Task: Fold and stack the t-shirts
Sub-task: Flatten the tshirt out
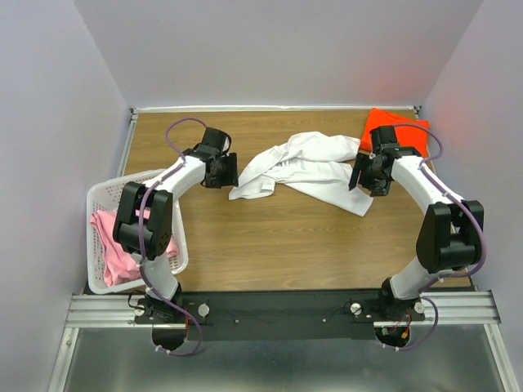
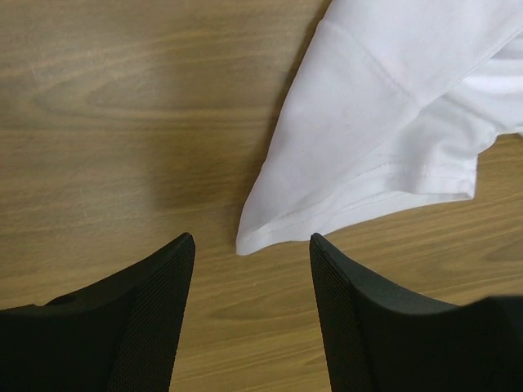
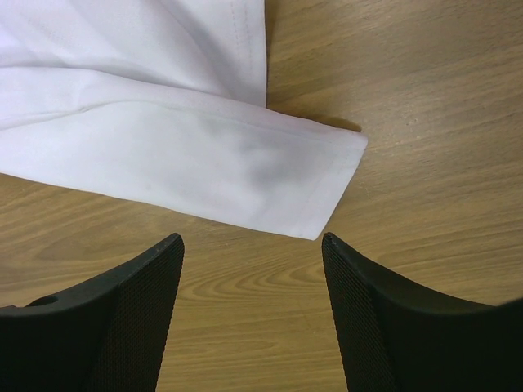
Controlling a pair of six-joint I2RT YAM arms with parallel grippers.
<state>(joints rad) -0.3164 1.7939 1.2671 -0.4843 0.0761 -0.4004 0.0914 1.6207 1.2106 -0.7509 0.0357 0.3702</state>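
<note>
So, both grippers are spread wide and holding nothing. The left gripper (image 2: 249, 242) hangs low over the table (image 1: 286, 245), and a hemmed corner of the white shirt (image 2: 368, 122) lies on the wood right at the gap between its fingertips, not pinched. The right gripper (image 3: 252, 238) is in the same spot on its side: jaws apart and empty, with another hemmed corner lying just ahead of the gap, a bit toward one finger. I can't tell if these corners are sleeve ends or bottom hem.

Moving out from there, the white shirt sits mid-table toward the far side, stretched between the two grippers but twisted and bunched, nowhere near flat. The orange shirt (image 1: 392, 126) is in the far right corner, partly hidden behind the right arm. The pink shirt (image 1: 114, 245) is heaped in the basket (image 1: 102, 192) at the left edge.

My read is that this is the grab-and-spread stage on the white one, before any actual fold, and the orange one is already folded, while the pink one hasn't had its turn.

For the next move, I'd guess each gripper has to ease forward and down, right to the wood, then close on its own corner. Thin cloth lying flat is easy to miss or to catch by one layer only. After that it's a lift and a pull apart to untwist it.
</note>
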